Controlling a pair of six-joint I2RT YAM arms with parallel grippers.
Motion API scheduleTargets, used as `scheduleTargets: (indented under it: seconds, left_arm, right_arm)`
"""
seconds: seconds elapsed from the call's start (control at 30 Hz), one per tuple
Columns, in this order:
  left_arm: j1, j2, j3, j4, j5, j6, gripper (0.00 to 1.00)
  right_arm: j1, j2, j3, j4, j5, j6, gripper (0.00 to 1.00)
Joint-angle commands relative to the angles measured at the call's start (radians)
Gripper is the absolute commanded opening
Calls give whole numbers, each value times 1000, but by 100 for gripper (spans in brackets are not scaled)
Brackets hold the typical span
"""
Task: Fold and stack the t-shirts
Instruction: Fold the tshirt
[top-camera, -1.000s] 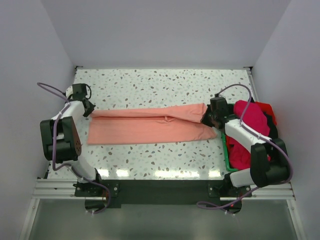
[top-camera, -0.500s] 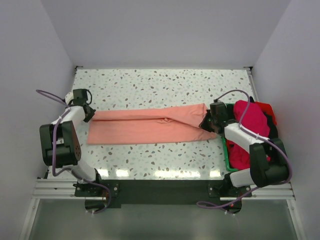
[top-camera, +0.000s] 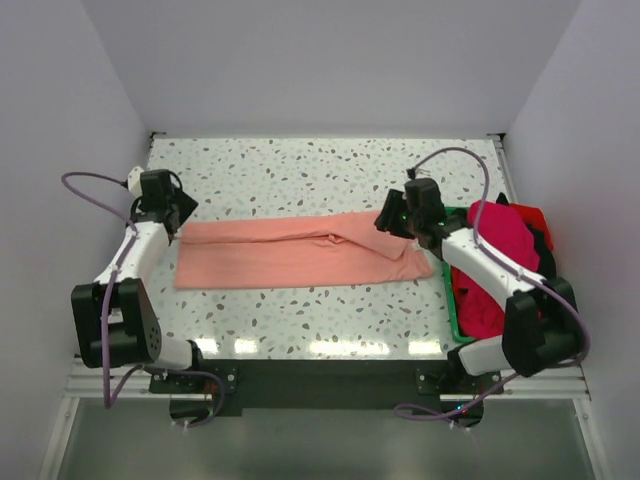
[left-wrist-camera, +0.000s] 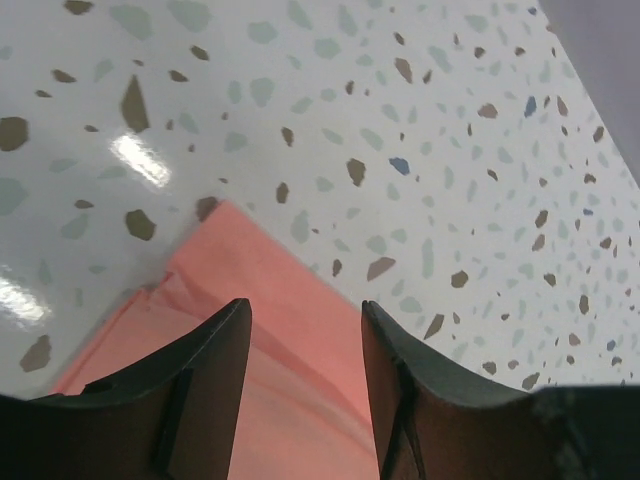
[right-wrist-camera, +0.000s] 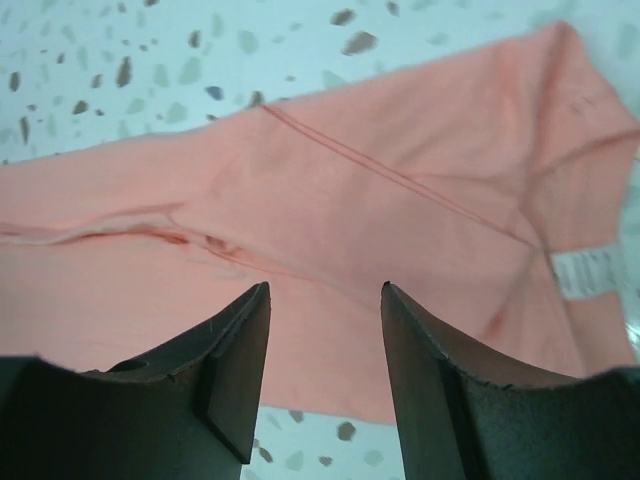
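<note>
A salmon-pink t-shirt (top-camera: 300, 253) lies flat across the table's middle as a long band folded lengthwise. My left gripper (top-camera: 184, 211) hovers open over its far-left corner (left-wrist-camera: 250, 300). Its dark fingers (left-wrist-camera: 215, 370) hold nothing. My right gripper (top-camera: 384, 222) stands open above the shirt's right end (right-wrist-camera: 400, 200), also with nothing between its fingers (right-wrist-camera: 440, 370). A white label (right-wrist-camera: 585, 270) shows near that end. More t-shirts are piled at the right: a magenta one (top-camera: 502, 235), a red one (top-camera: 480, 305) and a black one (top-camera: 546, 243).
A green plastic tray (top-camera: 452, 312) at the table's right edge holds the shirt pile. Bare speckled tabletop (top-camera: 300, 175) lies behind the pink shirt and a narrower strip (top-camera: 300, 315) in front. White walls close in on three sides.
Both grippers have opened and let go of the pink shirt's ends. The right gripper has risen and shifted left over the shirt; the left has lifted slightly toward the back.
</note>
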Motion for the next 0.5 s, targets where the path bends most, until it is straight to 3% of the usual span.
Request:
scheduleTargets:
  seconds: [0.0,0.23,0.47]
  left_arm:
    - [-109,28,27,73,80,37,52]
    - [-200,116,27,133,128,34,46]
    - [-211,127,-82,140,70,-25,36]
  right_arm:
    - [116,159,187,0,66,-55,52]
    - [234,467,437,20,120,-79,50]
    - [317,548,461,-12,170,-70,48]
